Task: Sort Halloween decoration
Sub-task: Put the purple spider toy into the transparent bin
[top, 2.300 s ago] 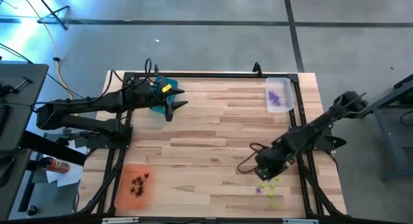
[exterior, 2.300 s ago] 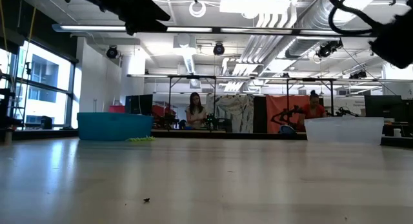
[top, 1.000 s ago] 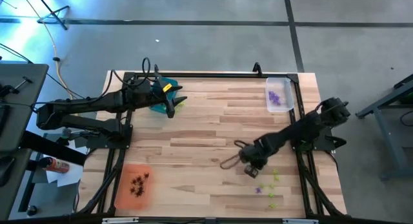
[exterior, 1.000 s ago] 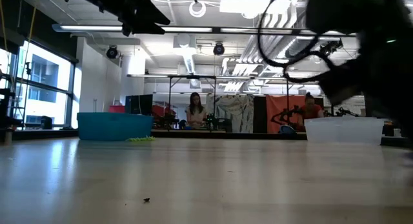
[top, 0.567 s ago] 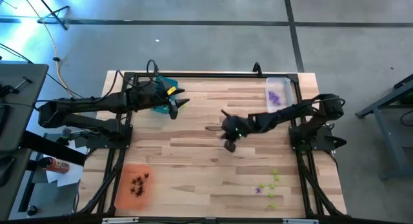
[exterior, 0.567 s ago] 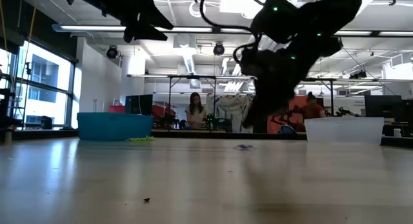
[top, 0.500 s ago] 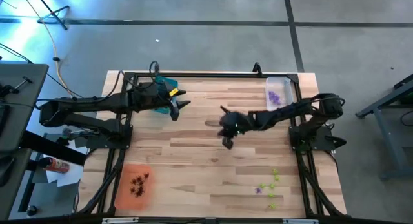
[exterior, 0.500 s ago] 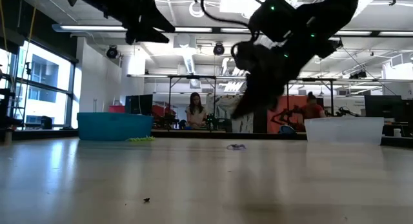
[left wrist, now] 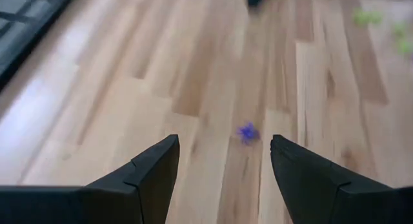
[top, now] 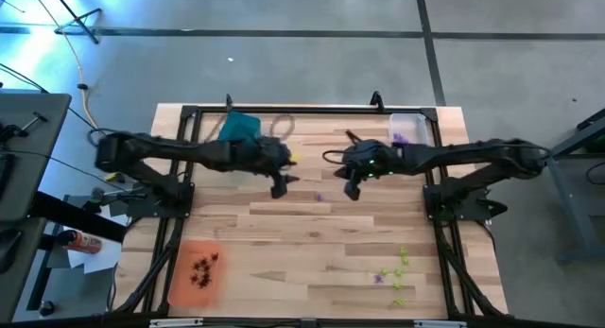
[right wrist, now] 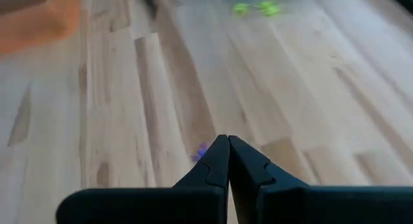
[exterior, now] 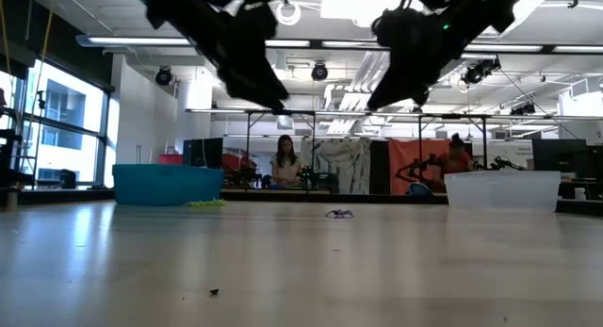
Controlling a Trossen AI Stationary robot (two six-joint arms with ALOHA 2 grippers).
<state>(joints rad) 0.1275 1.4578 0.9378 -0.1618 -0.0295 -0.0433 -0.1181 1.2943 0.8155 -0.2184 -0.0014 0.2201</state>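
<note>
One purple trinket (top: 319,198) of the Halloween decoration lies on the wood near the table's middle, also in the low view (exterior: 339,214). My left gripper (top: 280,188) hangs open just left of it; the trinket (left wrist: 246,132) shows ahead between its fingers (left wrist: 222,146). My right gripper (top: 352,189) hangs shut just right of the trinket (right wrist: 201,151), above the table and holding nothing. More green and purple trinkets (top: 397,269) lie near the right front.
A teal tray (top: 238,128) stands at the far left with green trinkets (exterior: 205,204) beside it. At the far right is a clear tray (top: 407,139) holding purple trinkets. An orange tray (top: 194,271) with dark trinkets sits near left. One dark speck (exterior: 214,292) lies near the front.
My right gripper, now shut, has swung from the near right trinket pile toward the far edge and the table's middle. A purple trinket now lies on the middle of the table. My left gripper, open, has moved from the teal tray toward the right, up to that trinket.
</note>
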